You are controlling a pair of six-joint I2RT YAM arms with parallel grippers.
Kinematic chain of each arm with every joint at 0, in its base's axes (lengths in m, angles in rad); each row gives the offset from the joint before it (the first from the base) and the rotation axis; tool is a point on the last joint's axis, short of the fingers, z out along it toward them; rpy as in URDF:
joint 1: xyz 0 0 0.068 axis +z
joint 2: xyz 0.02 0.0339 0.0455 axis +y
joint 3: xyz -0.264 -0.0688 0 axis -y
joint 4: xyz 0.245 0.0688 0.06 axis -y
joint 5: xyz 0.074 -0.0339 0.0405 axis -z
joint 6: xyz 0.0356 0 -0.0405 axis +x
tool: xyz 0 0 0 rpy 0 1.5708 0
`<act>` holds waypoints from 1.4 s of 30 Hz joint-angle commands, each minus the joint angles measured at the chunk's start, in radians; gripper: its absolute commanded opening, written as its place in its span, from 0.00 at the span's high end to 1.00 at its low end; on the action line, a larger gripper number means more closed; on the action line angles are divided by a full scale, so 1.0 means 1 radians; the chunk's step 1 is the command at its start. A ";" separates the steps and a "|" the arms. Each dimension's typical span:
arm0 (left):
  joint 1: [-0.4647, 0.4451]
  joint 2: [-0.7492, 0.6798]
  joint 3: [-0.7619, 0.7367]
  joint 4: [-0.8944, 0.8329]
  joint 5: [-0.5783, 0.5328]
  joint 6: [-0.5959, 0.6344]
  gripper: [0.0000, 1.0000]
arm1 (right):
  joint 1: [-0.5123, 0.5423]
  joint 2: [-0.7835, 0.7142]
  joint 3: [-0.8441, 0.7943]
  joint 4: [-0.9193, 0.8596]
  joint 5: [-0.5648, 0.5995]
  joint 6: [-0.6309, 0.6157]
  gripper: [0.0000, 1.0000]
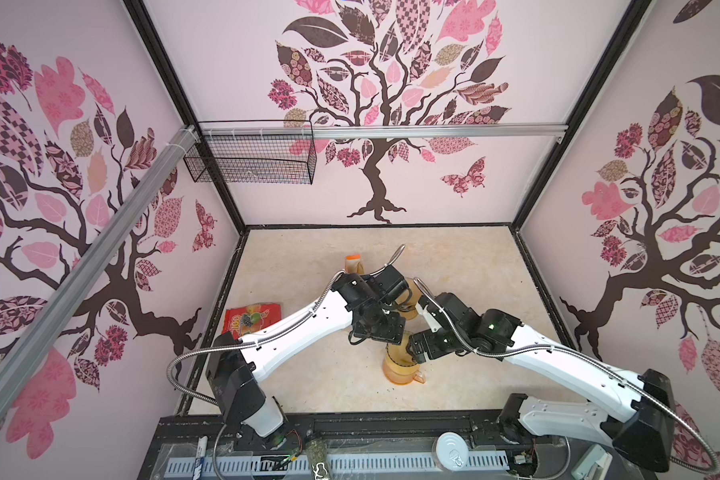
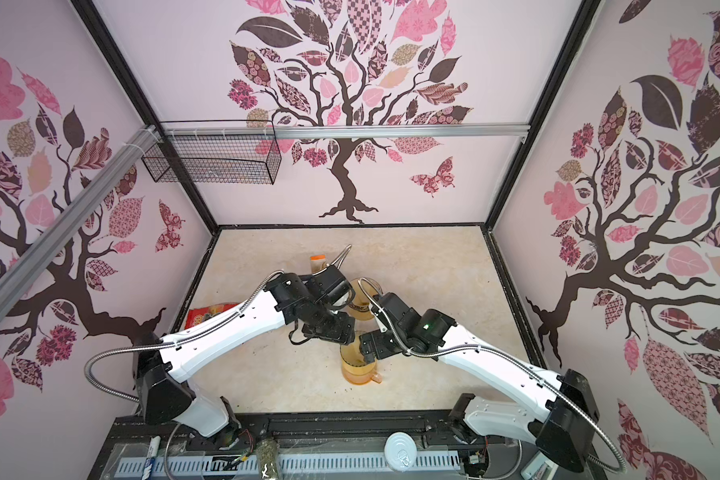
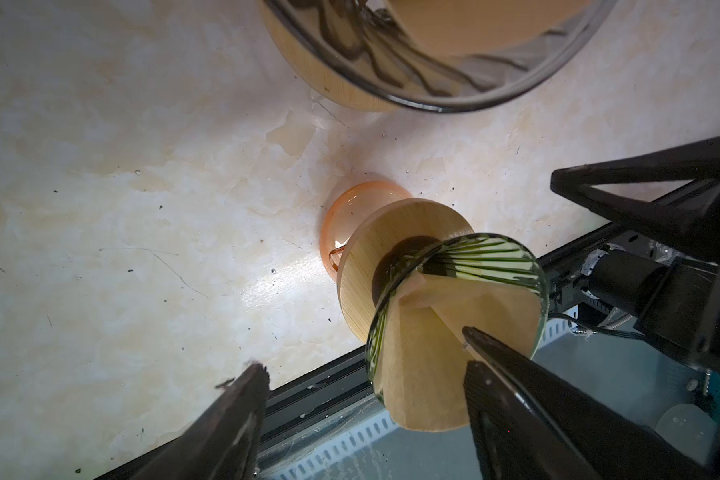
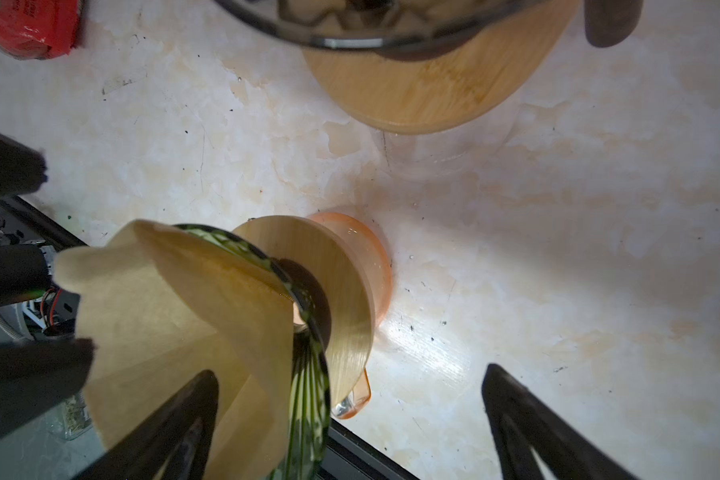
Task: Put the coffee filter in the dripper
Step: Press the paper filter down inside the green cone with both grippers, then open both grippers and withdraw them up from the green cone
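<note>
The dripper (image 3: pixel 491 257) is a green-ribbed glass cone with a wooden collar, and it stands on an orange glass carafe (image 1: pixel 404 372) near the table's front middle. The tan paper coffee filter (image 3: pixel 429 365) sits in the cone, and its edge stands above the rim (image 4: pixel 154 316). My left gripper (image 3: pixel 366 361) is open; one of its fingers (image 3: pixel 499 374) lies across the filter's mouth and the other hangs beside the cone. My right gripper (image 4: pixel 350 372) is open wide, with the cone's rim (image 4: pixel 308 382) between its fingers. In both top views the two wrists hide only part of the cone's mouth (image 2: pixel 356 365).
A clear glass vessel on a wooden base (image 1: pixel 410 301) stands just behind, close to both wrists (image 4: pixel 433 91). An orange bottle (image 1: pixel 352 264) is farther back. A red snack bag (image 1: pixel 252 318) lies at the left. A wire basket (image 1: pixel 250 160) hangs on the back wall.
</note>
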 commanded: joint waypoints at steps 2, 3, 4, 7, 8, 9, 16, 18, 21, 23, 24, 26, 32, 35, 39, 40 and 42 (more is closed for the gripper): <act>-0.002 -0.033 -0.008 0.018 -0.008 0.000 0.22 | -0.004 -0.015 0.033 0.017 -0.030 -0.010 0.00; -0.002 -0.036 -0.008 0.020 -0.010 -0.001 0.22 | -0.006 -0.015 0.033 0.018 -0.032 -0.010 0.00; -0.002 -0.038 -0.010 0.022 -0.010 -0.002 0.22 | -0.004 -0.014 0.034 0.020 -0.033 -0.009 0.00; -0.002 -0.045 -0.010 0.025 -0.014 -0.007 0.22 | -0.005 -0.014 0.041 0.022 -0.032 -0.007 0.00; -0.002 -0.049 -0.012 0.029 -0.013 -0.009 0.22 | -0.006 -0.013 0.045 0.023 -0.032 -0.008 0.00; -0.001 -0.053 -0.012 0.032 -0.013 -0.011 0.22 | -0.006 -0.010 0.049 0.023 -0.033 -0.006 0.00; 0.008 -0.079 -0.019 0.049 -0.011 -0.021 0.21 | -0.016 -0.006 0.058 0.043 -0.067 0.013 0.00; 0.013 -0.087 -0.022 0.054 -0.010 -0.022 0.21 | -0.019 0.000 0.057 0.043 -0.074 0.019 0.00; 0.017 -0.095 -0.027 0.053 -0.007 -0.022 0.21 | -0.021 0.004 0.056 0.041 -0.074 0.026 0.00; 0.021 -0.100 -0.037 0.057 -0.006 -0.021 0.21 | -0.024 0.002 0.053 0.043 -0.075 0.030 0.00; 0.021 -0.099 -0.042 0.059 -0.001 -0.021 0.21 | -0.025 0.004 0.051 0.043 -0.078 0.031 0.00; 0.025 -0.098 -0.051 0.056 0.010 -0.022 0.21 | -0.028 0.011 0.049 0.045 -0.089 0.036 0.00; 0.033 -0.106 -0.067 0.059 0.022 -0.027 0.21 | -0.029 -0.004 0.036 0.066 -0.105 0.055 0.00; 0.056 -0.125 -0.069 0.073 0.045 -0.032 0.21 | -0.030 -0.022 0.061 0.050 -0.094 0.050 0.00; 0.096 -0.163 -0.017 0.068 0.032 -0.009 0.20 | -0.035 -0.045 0.147 0.001 -0.053 0.046 0.00; 0.110 -0.174 -0.005 0.067 0.027 -0.004 0.20 | -0.037 -0.051 0.176 -0.019 -0.029 0.047 0.00; 0.152 -0.202 0.022 0.073 0.016 0.006 0.19 | -0.046 -0.061 0.259 -0.067 0.041 0.049 0.00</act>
